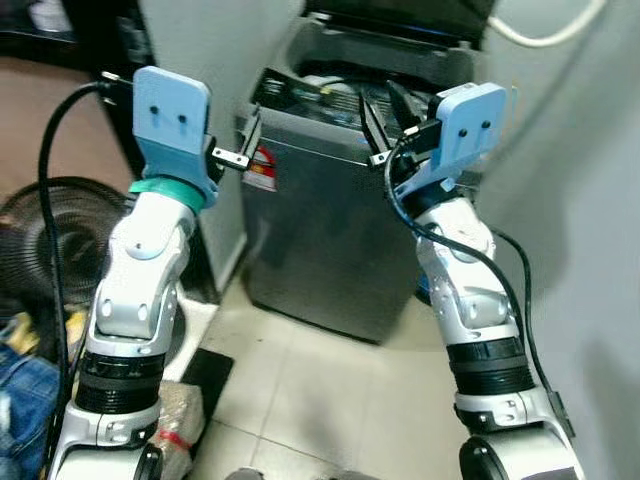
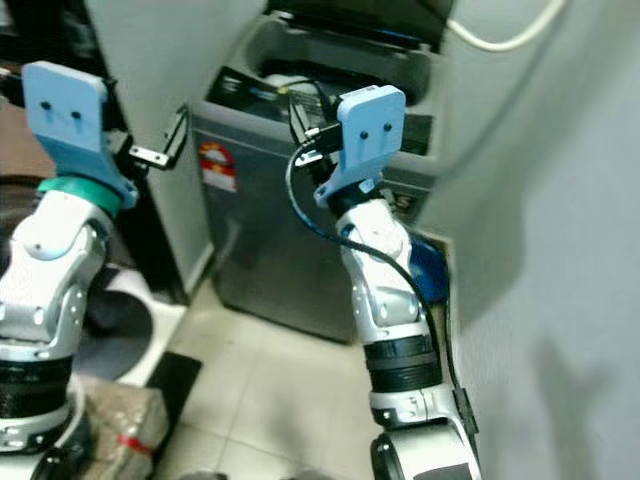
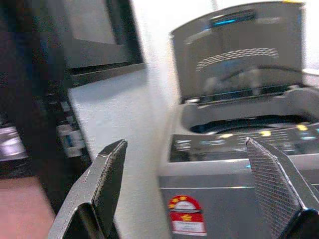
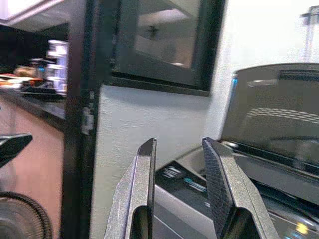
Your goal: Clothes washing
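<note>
Approaching washer (image 1: 330, 230), lid up: left gripper (image 1: 243, 152) fingers apart, right gripper (image 1: 385, 125) narrowly apart, both empty; closing in squarely looked best.

Pale square floor tiles (image 1: 300, 370) run between a grey wall (image 1: 590, 250) on the right and a white wall panel (image 1: 205, 40) behind. A black floor fan (image 1: 30, 240) stands at far left, beside a dark doorframe (image 4: 79, 124).

Dim indoor light, soft shadows on the right-hand wall (image 2: 560, 250), wrist views motion-blurred, glare off the washing machine lid (image 3: 239, 50), dark corners at left.
</note>
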Available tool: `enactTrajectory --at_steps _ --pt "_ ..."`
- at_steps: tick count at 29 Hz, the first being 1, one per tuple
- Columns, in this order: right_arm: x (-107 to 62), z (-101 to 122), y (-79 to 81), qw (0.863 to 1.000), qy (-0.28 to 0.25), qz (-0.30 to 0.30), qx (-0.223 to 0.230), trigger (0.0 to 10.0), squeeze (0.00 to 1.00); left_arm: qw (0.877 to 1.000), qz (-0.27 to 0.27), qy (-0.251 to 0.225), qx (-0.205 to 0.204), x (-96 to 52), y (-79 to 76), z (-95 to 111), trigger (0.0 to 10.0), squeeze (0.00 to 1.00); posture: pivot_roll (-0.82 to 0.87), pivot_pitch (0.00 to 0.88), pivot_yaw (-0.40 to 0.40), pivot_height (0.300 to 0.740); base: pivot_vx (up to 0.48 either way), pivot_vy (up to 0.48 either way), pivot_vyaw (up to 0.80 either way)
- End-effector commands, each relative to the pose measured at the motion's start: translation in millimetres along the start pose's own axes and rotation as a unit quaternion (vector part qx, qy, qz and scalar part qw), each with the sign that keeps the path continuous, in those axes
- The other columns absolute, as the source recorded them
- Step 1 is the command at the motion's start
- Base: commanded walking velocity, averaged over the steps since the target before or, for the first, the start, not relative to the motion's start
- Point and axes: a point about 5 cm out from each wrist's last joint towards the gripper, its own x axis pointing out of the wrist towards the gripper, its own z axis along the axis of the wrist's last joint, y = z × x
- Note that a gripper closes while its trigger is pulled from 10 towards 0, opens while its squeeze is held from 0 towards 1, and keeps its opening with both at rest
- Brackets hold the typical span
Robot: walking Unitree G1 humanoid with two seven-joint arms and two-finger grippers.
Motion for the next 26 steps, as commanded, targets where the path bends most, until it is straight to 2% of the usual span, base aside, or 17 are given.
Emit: enactTrajectory --at_steps 1,26 --pt "-2.6 -2.1 -0.4 1.000 0.004 -0.001 0.001 10.0 0.00 1.000 -0.006 0.007 0.003 -0.9 -2.5 -2.6 10.0 0.00 0.06 0.021 -0.020 0.740 0.000 0.000 0.79" --pt "-3.4 -6.3 -2.0 1.000 0.012 -0.006 -0.002 10.0 0.00 1.000 -0.012 0.007 0.003 -0.4 -4.6 -3.7 10.0 0.00 0.06 0.021 -0.019 0.740 0.000 0.000 0.78"
